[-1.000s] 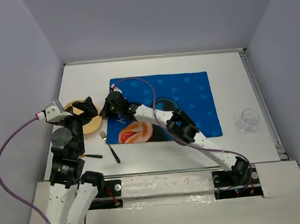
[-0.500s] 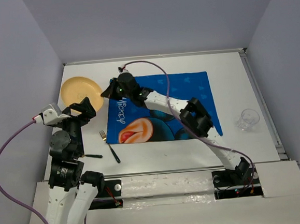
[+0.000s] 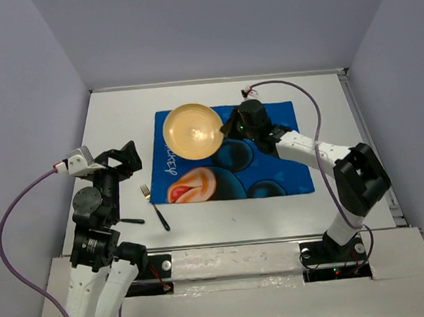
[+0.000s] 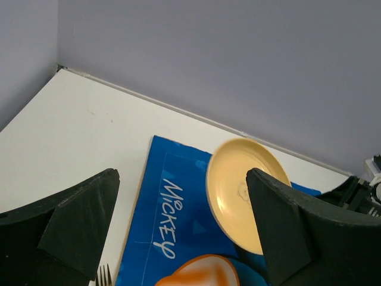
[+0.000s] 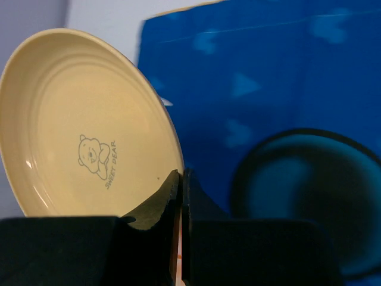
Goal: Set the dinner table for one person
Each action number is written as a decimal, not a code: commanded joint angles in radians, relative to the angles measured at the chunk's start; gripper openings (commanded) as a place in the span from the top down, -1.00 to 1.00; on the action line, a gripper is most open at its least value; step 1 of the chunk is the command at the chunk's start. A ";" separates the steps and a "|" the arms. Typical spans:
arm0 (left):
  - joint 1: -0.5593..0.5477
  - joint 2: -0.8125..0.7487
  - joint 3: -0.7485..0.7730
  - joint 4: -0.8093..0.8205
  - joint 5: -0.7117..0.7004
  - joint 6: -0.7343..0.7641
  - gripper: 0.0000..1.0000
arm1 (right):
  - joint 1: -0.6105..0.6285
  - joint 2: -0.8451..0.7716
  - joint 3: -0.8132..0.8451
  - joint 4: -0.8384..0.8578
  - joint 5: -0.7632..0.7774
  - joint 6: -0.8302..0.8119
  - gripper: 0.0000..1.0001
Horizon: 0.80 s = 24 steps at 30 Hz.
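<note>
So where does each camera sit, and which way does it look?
Top camera: above and behind the arms, looking down on the white table; left arm and right arm both show.
Left wrist camera: on the left arm, looking across the table to the back wall; its open left gripper frames the view.
Right wrist camera: on the right arm, close on the yellow plate, whose rim the right gripper pinches.
Shared: all three show the plate and the blue placemat.

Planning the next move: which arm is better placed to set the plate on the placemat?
Right. The right end effector is shut on the rim of the yellow plate, holding it over the blue placemat. The left end effector is open and empty, beside the mat near the fork.
</note>
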 commanded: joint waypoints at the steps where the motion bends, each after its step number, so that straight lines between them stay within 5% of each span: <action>1: -0.004 -0.018 -0.009 0.047 0.044 -0.008 -0.98 | -0.098 -0.129 -0.130 -0.069 0.083 -0.102 1.00; 12: -0.004 -0.023 -0.011 0.046 0.041 0.000 -0.98 | -0.245 -0.094 -0.184 -0.112 0.017 -0.145 1.00; 24: -0.004 -0.024 -0.011 0.046 0.049 -0.003 -0.98 | -0.254 -0.029 -0.203 -0.121 0.048 -0.115 1.00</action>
